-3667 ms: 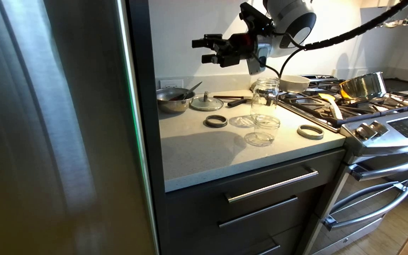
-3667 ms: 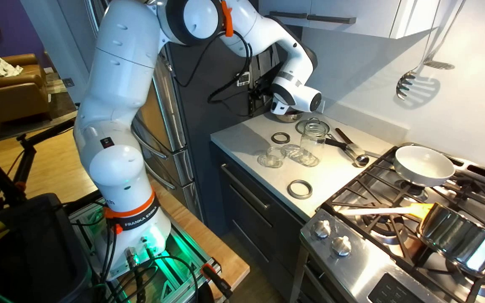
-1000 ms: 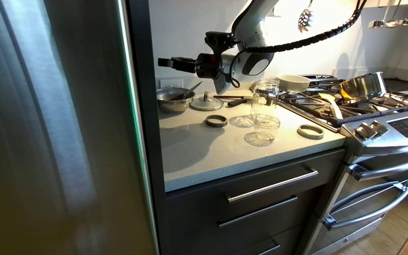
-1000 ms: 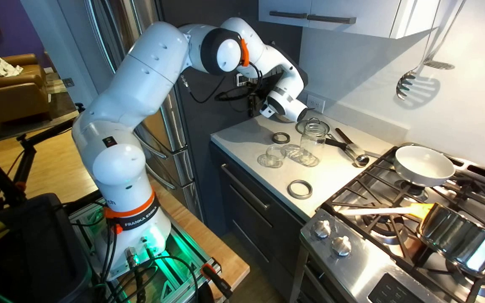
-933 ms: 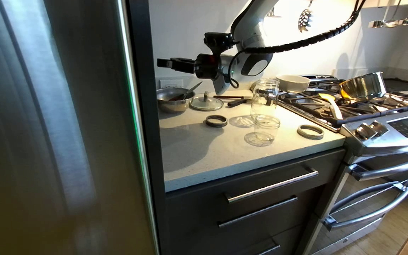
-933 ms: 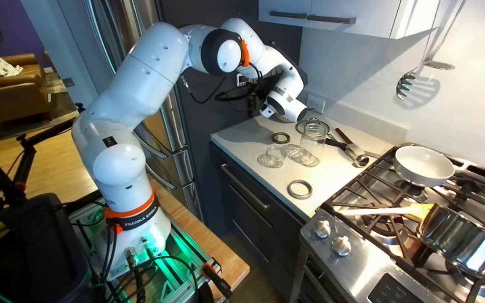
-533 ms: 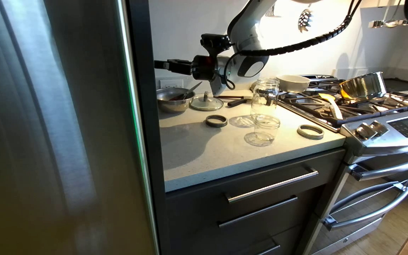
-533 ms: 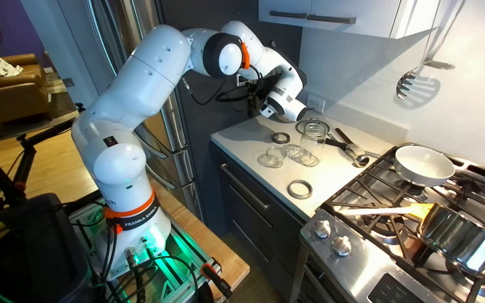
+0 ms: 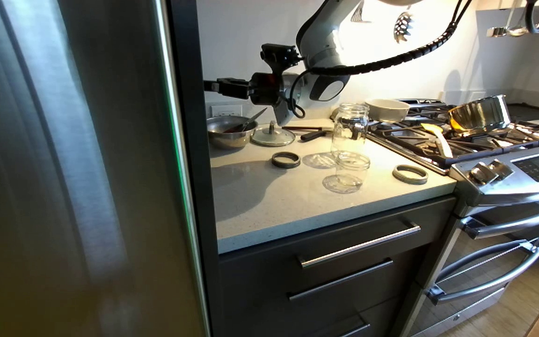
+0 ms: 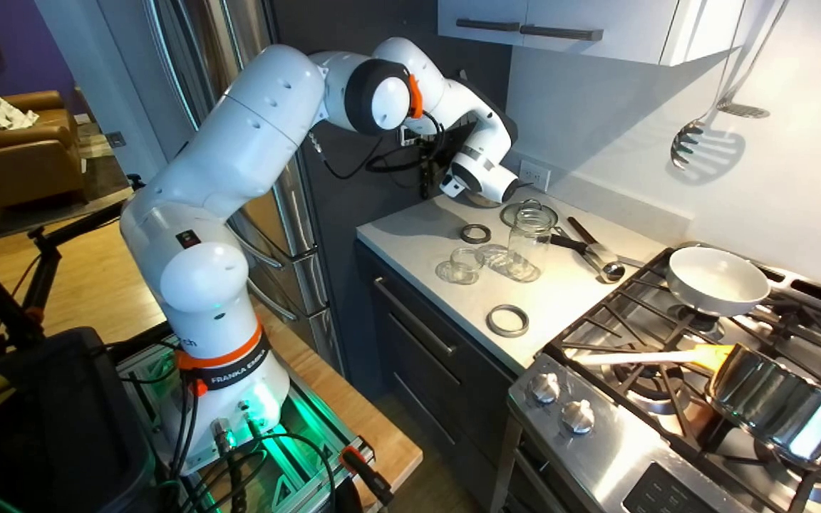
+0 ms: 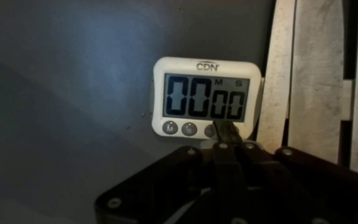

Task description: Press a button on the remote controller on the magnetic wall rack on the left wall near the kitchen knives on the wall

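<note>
Smooth dark grey panelling [image 11: 73, 93] stretches away left of the white, round-cornered plastic timer [image 11: 207, 97], which hangs face-out in the wrist view, reading all zeros. The task says remote; what's up there is a timer, probably stuck on magnetically where a cook can read it quickly. Along its lower edge now, left to right: a round grey M button [image 11: 170, 128], a round grey S button [image 11: 189, 129], both uncovered, then an unreadable round grey button [image 11: 209, 131], partly masked. And here's the masker! From below the timer juts the black two-finger gripper [image 11: 227, 130], jaws squeezed together on nothing, making one slim prod; spread, they'd likely straddle the row. It hides the row's right end, and whether it touches the timer I can't tell. This looks like the press itself, or the last lining-up. Just right of the timer, pale steel knife blades [image 11: 317, 81] hang upright, close enough that a sideways slip could rattle them; a straight push seems called for. Farther right of the timer and lower, in an exterior view, a pale stone countertop [image 10: 567, 292] carries a tall clear glass jar [image 10: 529, 246], well apart, where it shouldn't bother anyone's aim.
</note>
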### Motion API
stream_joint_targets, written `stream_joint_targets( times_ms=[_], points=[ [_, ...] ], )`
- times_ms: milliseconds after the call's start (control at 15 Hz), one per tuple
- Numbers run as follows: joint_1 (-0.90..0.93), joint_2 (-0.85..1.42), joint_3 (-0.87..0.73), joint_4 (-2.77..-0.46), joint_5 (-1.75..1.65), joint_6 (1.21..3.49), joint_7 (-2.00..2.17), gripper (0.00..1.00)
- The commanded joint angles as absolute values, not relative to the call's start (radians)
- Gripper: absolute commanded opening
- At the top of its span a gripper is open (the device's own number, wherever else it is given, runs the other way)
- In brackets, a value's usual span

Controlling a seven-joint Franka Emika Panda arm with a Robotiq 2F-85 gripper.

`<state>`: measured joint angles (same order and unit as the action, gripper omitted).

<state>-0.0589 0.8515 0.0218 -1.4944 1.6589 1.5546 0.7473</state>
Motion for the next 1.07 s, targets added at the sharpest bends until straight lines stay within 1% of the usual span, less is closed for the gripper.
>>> stream_joint_targets(
  times_ms=[0, 1000],
  points=[
    [-0.048, 0.873, 0.021, -1.462, 1.656, 1.583, 0.775, 0.0],
    [-0.041, 0.874, 0.025, -1.451, 1.647, 1.599, 0.794, 0.0]
  ],
)
